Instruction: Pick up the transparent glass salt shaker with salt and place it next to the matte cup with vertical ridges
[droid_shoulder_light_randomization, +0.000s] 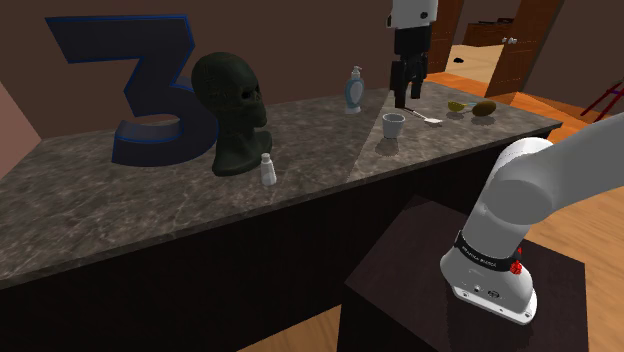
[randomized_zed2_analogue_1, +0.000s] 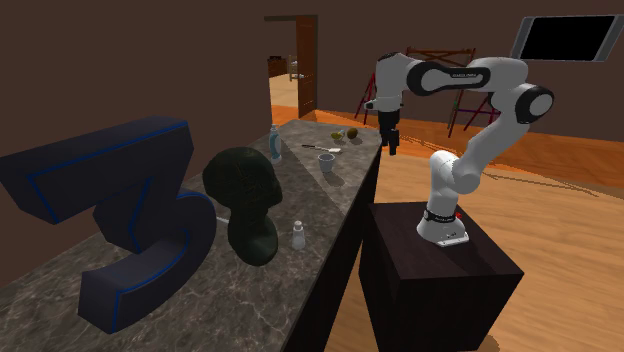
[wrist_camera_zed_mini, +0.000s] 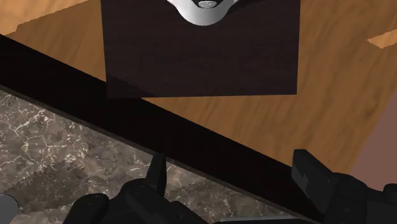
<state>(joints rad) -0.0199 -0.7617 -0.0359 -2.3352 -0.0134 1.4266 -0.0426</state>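
Approach seems the current step: the all-black 2-finger hand (droid_shoulder_light_randomization: 407, 95) hangs high, fingers wide apart and empty, well away from the dark mannequin head (droid_shoulder_light_randomization: 232, 110). The small clear salt shaker (droid_shoulder_light_randomization: 268, 170) with pale cap stands upright on the grey marbled tabletop (droid_shoulder_light_randomization: 120, 215) just beside that head's base; the pale ridged cup (droid_shoulder_light_randomization: 394, 124) stands farther off, near the hand. Next, the hand must cross toward the head, descend over the shaker and close.

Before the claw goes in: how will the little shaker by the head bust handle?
The shaker is narrow and tall for its base, standing upright, so a sideways nudge probably tips it. It looks small, likely light. Its smooth sides and the polished counter suggest it may slide or slip.
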